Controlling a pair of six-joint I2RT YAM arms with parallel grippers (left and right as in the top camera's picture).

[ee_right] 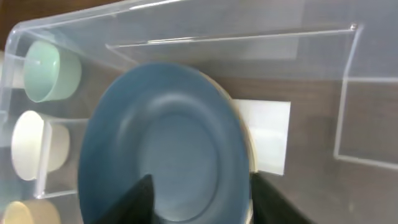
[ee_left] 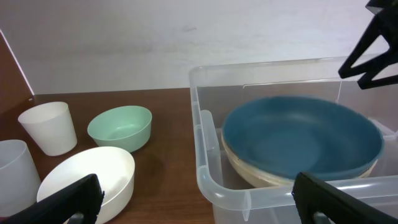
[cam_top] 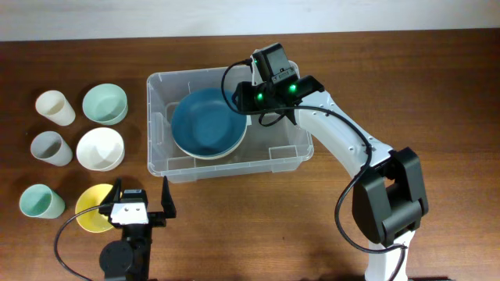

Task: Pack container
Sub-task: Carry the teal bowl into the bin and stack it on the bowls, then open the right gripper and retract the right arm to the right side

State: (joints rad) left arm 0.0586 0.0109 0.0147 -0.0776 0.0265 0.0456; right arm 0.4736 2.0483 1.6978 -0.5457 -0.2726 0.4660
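The clear plastic container [cam_top: 156, 129] stands in the middle of the table. Inside it a blue dish [cam_top: 207, 121] lies on a cream dish [cam_top: 226, 151] at the left side. My right gripper [cam_top: 269, 101] hovers over the container's back right part, open and empty. In the right wrist view the blue dish [ee_right: 168, 149] shows between its spread fingers [ee_right: 202, 199], beside the white label [ee_right: 264, 134] on the base. My left gripper [cam_top: 142, 204] is open and empty near the table's front, facing the container's corner [ee_left: 208, 168]; its fingers [ee_left: 199, 202] hold nothing.
Left of the container stand a cream cup [cam_top: 55, 107], a mint bowl [cam_top: 105, 104], a grey cup [cam_top: 50, 147], a white bowl [cam_top: 100, 148], a mint cup [cam_top: 41, 201] and a yellow bowl [cam_top: 92, 209]. The yellow bowl lies right beside my left gripper.
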